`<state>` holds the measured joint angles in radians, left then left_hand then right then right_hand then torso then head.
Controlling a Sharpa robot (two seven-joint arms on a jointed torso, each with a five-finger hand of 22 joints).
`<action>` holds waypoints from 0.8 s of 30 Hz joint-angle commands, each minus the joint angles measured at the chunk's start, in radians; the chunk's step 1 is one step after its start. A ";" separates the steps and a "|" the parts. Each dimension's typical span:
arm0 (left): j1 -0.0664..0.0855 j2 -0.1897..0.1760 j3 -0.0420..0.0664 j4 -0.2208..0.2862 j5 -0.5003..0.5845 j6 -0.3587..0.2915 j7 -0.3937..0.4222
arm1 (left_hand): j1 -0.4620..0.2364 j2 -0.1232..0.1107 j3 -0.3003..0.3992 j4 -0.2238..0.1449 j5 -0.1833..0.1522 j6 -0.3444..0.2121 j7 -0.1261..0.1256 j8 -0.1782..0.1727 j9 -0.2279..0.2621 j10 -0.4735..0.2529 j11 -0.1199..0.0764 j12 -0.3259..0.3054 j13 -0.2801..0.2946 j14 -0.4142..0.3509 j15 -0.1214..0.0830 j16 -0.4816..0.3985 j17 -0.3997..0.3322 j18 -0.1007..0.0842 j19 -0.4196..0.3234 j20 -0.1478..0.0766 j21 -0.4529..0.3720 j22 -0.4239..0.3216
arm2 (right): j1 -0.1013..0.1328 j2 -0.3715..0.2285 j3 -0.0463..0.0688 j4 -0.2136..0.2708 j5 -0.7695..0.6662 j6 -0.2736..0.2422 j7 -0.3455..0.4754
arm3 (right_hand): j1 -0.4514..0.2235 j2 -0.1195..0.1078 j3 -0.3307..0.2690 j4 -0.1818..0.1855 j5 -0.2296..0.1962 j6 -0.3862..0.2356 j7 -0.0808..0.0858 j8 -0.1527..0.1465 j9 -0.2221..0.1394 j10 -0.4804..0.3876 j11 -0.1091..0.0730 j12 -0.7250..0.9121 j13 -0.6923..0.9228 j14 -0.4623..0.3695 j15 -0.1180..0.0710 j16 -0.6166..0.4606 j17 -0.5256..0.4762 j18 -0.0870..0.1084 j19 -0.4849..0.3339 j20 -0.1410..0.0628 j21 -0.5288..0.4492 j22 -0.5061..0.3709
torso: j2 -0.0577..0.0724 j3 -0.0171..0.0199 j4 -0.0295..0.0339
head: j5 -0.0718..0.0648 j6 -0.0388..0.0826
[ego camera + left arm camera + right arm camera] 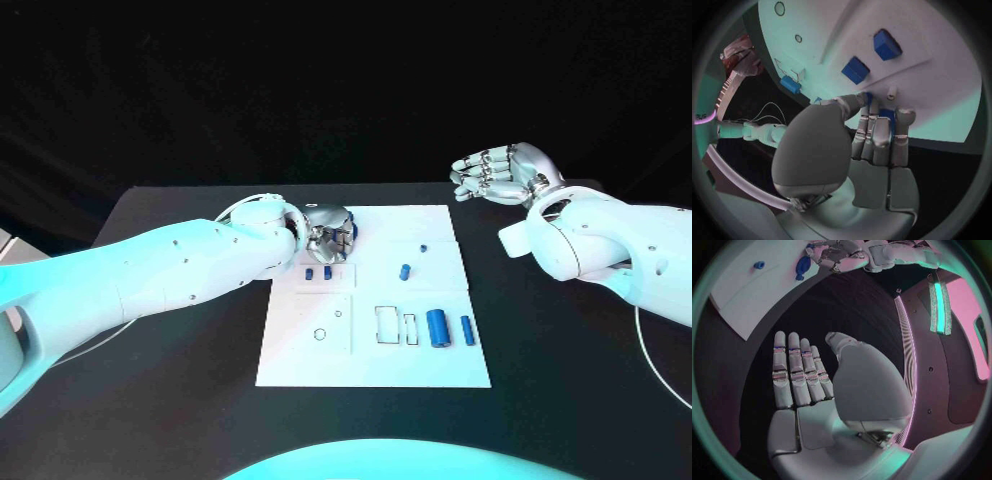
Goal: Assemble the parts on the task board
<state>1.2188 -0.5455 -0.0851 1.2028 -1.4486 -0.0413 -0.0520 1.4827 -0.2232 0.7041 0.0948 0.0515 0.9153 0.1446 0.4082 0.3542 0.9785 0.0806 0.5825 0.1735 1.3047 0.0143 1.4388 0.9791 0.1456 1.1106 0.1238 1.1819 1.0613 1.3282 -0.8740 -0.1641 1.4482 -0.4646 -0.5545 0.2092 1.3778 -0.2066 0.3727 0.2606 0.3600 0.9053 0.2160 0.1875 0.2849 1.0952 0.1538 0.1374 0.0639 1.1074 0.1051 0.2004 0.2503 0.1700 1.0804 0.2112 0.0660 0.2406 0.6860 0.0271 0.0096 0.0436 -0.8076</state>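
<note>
Board [378, 370], the white plate, lies in the middle of the black bench [173, 400] in the head view, its long side running from the frame's centre down toward the bottom. Shallow recesses are cut into it. Near its left edge, two small blue blocks [319, 272] sit side by side, and a small blue peg [405, 271] lies to their right. A tinier blue piece [423, 246] sits above the peg, toward the board's upper right. Lower right of the board, a blue cylinder [437, 327] lies beside a slimmer blue bar [467, 330], and just left of them are an outlined rectangular slot [388, 324] and a narrow slot. Whether the cylinder and bar rest in recesses or on the flat surface, I cannot tell.

Left robot hand [329, 238] hovers over the board's upper left corner, just above the two blocks. In the left wrist view the left robot hand [873, 135] has its fingers [873, 131] curled in close together, with blue showing between them and the thumb at the board's edge; whether it actually pinches a part there I cannot tell. The two blocks [872, 57] lie just beyond the fingertips on the white surface.

Right robot hand [498, 175] is held off the board, past its upper right corner, well apart from every part. In the right wrist view its fingers [795, 370] are stretched out straight with the thumb set apart, and it holds nothing.
</note>
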 commanded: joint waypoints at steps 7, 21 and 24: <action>-0.005 -0.005 -0.003 0.004 0.011 -0.063 0.027 | -0.026 0.005 0.012 -0.031 0.003 0.046 -0.009 0.002 0.014 0.049 -0.014 -0.003 0.013 0.037 -0.010 0.015 0.036 -0.018 0.044 -0.010 0.043 0.048 | 0.000 0.001 0.000 0.002 -0.004 0.015 0.007 | 0.000 -0.002 0.004 0.002 0.005 0.006 0.003 -0.004 -0.001 0.007 0.001 -0.003 -0.001 0.006 0.001 -0.003 -0.002 0.013 0.005 0.001 0.000 -0.001 | 0.000 0.0005 -0.0012 | 0.003 0.002; -0.007 -0.086 0.019 0.083 0.110 -0.098 0.066 | -0.071 0.001 0.022 -0.037 0.004 0.053 -0.007 -0.025 0.022 0.068 -0.010 -0.070 0.006 0.057 -0.009 0.017 0.052 -0.023 0.062 -0.011 0.055 0.064 | 0.000 -0.005 0.000 0.005 -0.004 0.012 0.009 | 0.000 -0.002 0.004 0.002 0.005 0.006 0.003 -0.004 -0.001 0.007 0.001 -0.003 -0.001 0.006 0.001 -0.003 -0.002 0.013 0.005 0.001 0.000 -0.001 | -0.002 -0.0001 0.0021 | 0.002 0.006; -0.007 -0.109 0.027 0.106 0.126 -0.095 0.065 | -0.074 -0.001 0.024 -0.039 0.004 0.049 -0.004 -0.033 0.022 0.069 -0.007 -0.084 0.003 0.057 -0.006 0.017 0.051 -0.023 0.063 -0.010 0.056 0.065 | 0.000 -0.006 0.000 0.006 -0.004 0.012 0.009 | 0.000 -0.002 0.004 0.002 0.005 0.006 0.003 -0.004 -0.001 0.007 0.001 -0.003 -0.001 0.006 0.001 -0.003 -0.002 0.013 0.005 0.001 0.000 -0.001 | -0.003 -0.0008 0.0029 | 0.003 0.006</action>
<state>1.2116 -0.6534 -0.0589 1.3007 -1.3698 -0.1253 -0.0060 1.4178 -0.2239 0.7272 0.0575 0.0538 0.9665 0.1394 0.3769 0.3799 1.0473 0.0685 0.4987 0.1771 1.3565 0.0053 1.4521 1.0316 0.1301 1.1678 0.1133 1.2344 1.1275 1.3282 -0.8798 -0.1641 1.4516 -0.4646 -0.5539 0.2092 1.3778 -0.2066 0.3727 0.2606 0.3600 0.9054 0.2159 0.1875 0.2850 1.0952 0.1537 0.1374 0.0639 1.1074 0.1051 0.2004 0.2505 0.1700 1.0804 0.2112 0.0660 0.2407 0.6837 0.0269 0.0108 0.0457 -0.8014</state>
